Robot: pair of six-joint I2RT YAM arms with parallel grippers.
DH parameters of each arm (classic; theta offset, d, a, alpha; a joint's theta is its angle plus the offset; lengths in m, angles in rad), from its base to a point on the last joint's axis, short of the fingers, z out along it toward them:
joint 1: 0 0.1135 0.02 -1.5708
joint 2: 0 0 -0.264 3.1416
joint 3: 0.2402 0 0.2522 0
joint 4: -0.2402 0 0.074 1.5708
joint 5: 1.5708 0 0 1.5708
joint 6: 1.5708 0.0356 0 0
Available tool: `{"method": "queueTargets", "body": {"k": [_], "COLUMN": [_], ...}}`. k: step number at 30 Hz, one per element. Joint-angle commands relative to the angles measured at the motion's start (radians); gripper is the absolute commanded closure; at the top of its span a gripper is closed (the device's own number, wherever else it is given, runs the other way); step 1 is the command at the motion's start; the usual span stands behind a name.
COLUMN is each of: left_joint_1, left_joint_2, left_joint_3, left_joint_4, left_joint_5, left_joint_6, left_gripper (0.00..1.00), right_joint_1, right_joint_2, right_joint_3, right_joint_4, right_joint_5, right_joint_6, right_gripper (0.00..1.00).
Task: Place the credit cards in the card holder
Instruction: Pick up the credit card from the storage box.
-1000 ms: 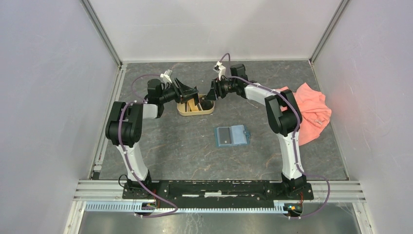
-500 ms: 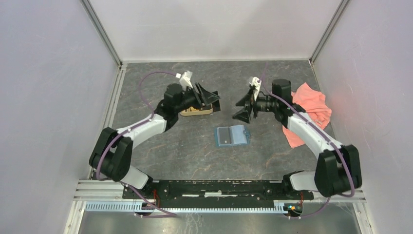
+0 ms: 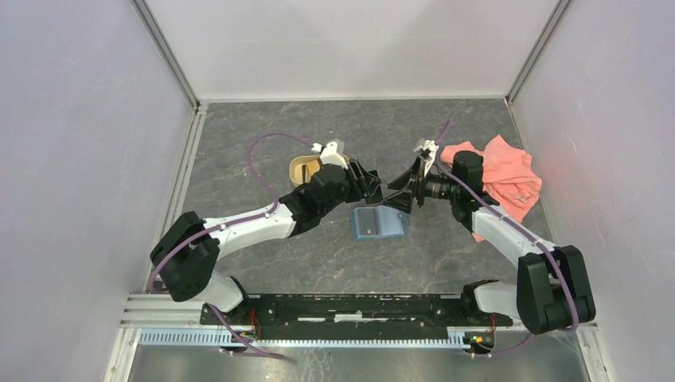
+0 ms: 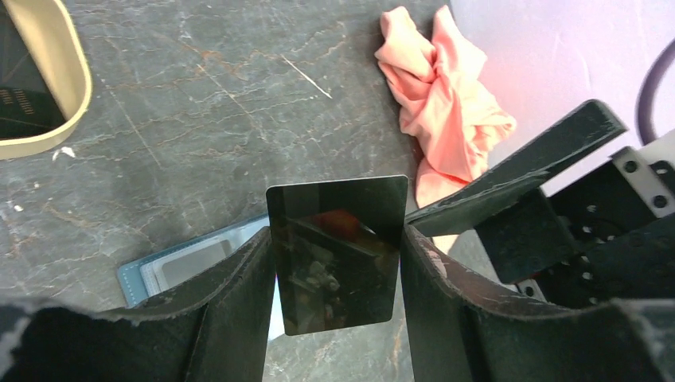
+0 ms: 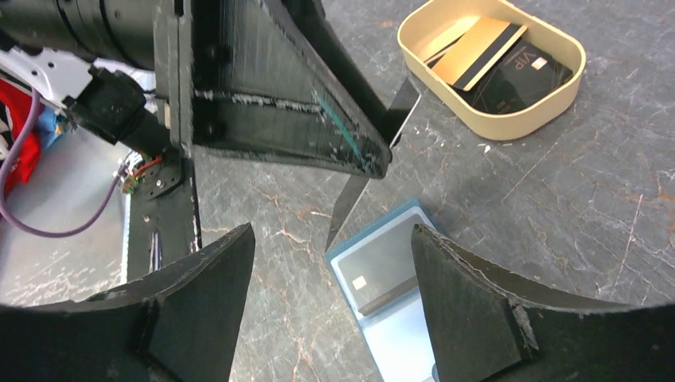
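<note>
Near the card holder (image 3: 389, 223), left gripper (image 4: 336, 239) pinching a dark card (image 4: 338, 267) — right gripper (image 5: 333, 232) spread.

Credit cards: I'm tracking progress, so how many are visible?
4: a dark card in the left gripper, a second dark card in the card holder, a gold card and a black card in the tan tray. More may hide underneath.
</note>
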Motion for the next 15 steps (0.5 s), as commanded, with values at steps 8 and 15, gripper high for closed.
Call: {"method": "queueTargets", "body": {"k": [8, 15], "left_joint_1": [-0.061, -0.073], "left_joint_2": [0.016, 0.024], "left_joint_3": [0.061, 0.064], "left_joint_4": [-0.056, -0.056], "left_joint_5": [-0.209, -0.217], "left_joint_6": [0.044, 0.040], "left_gripper": [0.63, 0.63], "right_joint_1": [0.002, 0.040], "right_joint_2": [0.098, 0.120], "right_joint_3": [0.033, 0.029], "right_joint_4": [0.130, 0.157], "right_joint_5": [0.087, 0.080], "right_joint_6": [0.219, 0.239], "right_gripper": [0.33, 0.47]}}
